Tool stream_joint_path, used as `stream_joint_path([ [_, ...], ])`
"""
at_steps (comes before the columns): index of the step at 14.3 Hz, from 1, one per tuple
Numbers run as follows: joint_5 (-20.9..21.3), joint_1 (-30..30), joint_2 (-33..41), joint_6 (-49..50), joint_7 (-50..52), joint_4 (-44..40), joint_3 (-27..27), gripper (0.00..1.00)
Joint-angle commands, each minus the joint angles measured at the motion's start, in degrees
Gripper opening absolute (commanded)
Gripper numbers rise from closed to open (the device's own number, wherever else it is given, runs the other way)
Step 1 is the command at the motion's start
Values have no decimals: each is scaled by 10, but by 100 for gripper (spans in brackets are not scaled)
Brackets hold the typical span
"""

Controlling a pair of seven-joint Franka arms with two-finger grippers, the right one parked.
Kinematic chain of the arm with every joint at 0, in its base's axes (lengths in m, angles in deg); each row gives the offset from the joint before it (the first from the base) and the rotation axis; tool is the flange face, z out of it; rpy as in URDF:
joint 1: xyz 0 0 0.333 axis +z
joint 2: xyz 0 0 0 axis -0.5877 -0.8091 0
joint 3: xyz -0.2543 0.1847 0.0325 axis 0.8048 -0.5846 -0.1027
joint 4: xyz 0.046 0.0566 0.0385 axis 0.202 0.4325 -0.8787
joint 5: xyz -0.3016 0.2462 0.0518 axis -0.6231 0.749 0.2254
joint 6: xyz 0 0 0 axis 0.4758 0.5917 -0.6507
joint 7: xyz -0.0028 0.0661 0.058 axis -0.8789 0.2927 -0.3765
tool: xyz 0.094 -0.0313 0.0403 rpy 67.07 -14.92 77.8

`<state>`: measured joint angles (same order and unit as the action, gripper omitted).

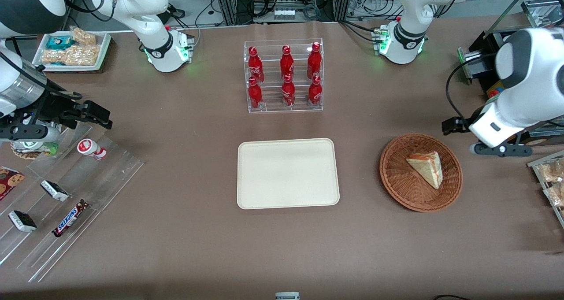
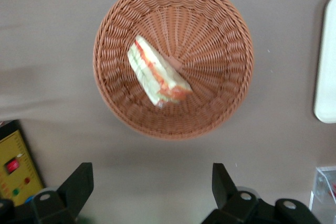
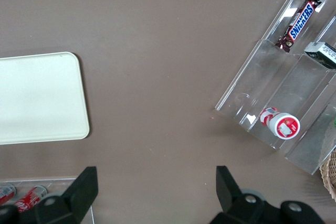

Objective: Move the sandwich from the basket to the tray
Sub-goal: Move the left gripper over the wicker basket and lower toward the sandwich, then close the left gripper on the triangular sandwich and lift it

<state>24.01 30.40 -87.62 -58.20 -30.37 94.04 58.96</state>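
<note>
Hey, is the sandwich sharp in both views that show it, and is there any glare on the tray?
Front view: sandwich in the basket is crisp; the tray shows a soft pale sheen near its middle. Left wrist view: the sandwich is slightly smeared, the gripper hangs above bare table beside the basket, fingers open.

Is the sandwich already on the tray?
No, the sandwich lies in the basket; the tray is bare, and the open gripper hovers beside the basket.

Sandwich [image 2: 156, 74] in basket [image 2: 220, 30], gripper [image 2: 152, 187] apart
</note>
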Motion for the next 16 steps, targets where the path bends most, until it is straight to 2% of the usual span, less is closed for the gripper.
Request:
stream_joint_path([
  [1, 11, -3, 19, -85, 28, 79, -2, 100],
  [4, 11, -3, 20, -180, 75, 143, -3, 100],
  [11, 9, 0, 6, -336, 376, 225, -3, 100],
  [14, 8, 2, -34, -391, 473, 227, -4, 100],
  [16, 2, 20, -66, -427, 490, 226, -3, 100],
])
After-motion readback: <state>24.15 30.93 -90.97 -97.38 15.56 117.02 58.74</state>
